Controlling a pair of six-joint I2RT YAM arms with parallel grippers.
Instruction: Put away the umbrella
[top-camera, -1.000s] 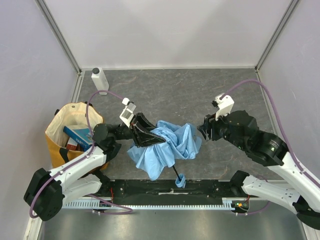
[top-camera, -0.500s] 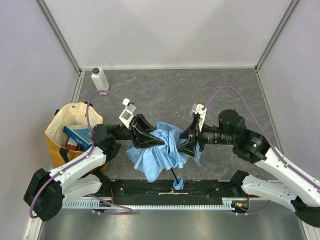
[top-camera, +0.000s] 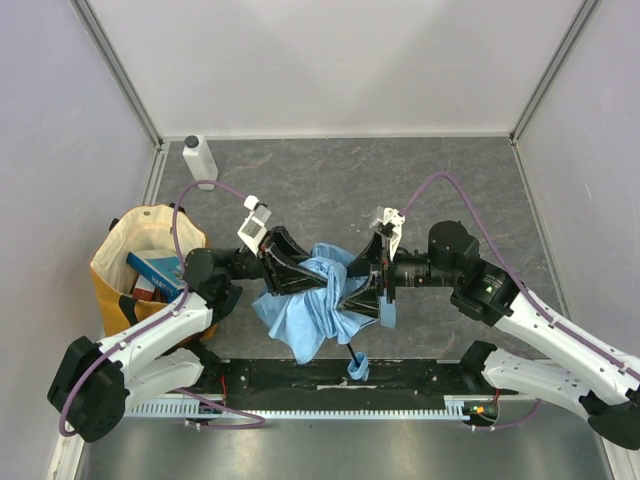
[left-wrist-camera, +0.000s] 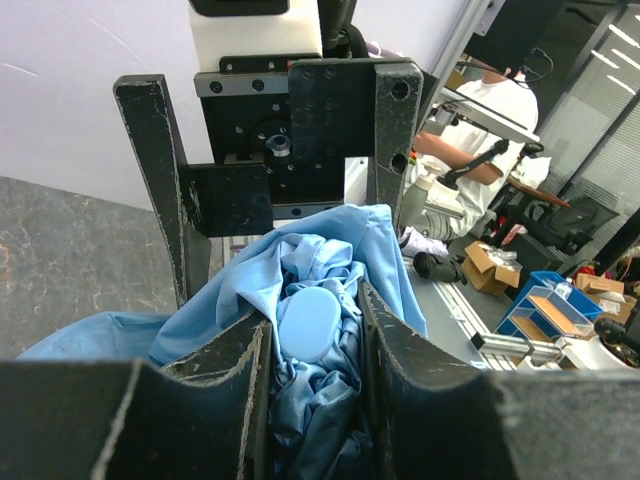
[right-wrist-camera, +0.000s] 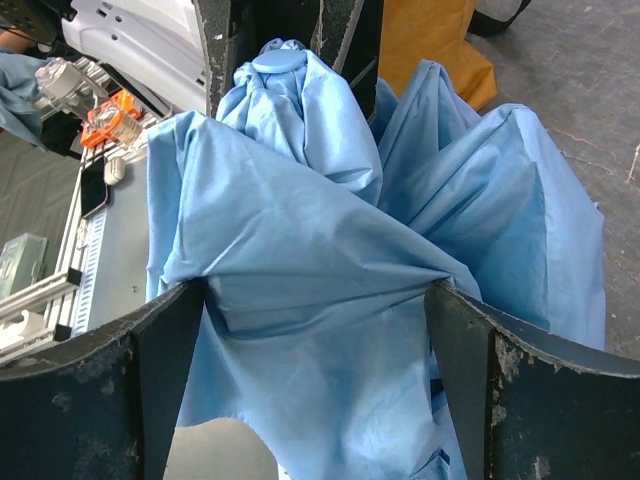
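Far left, a yellow-and-cream tote bag stands open against the left wall, with a blue book and other items I can't identify inside. A white bottle stands upright in the back-left corner, well apart from everything else. The surface is grey and stone-patterned.

The left end effector reaches right from just beside the bag and is clamped on the umbrella. In the left wrist view, its fingers squeeze bunched blue fabric and a rounded blue cap between them, on the umbrella top end.

The umbrella is held up above mid-surface between the two arms, loose and crumpled rather than folded tight, with fabric spilling toward the near edge. A black shaft pokes out the near side, with a small blue strap loop at its end, close to the black base rail.

The right end effector comes in from the right, facing the left one. Its jaws are spread wide apart with the umbrella's right side bulging in between. In the right wrist view, the fingers stand on either side of the fabric, which touches their inner faces but isn't pinched. The right arm body stretches off toward the near right corner.
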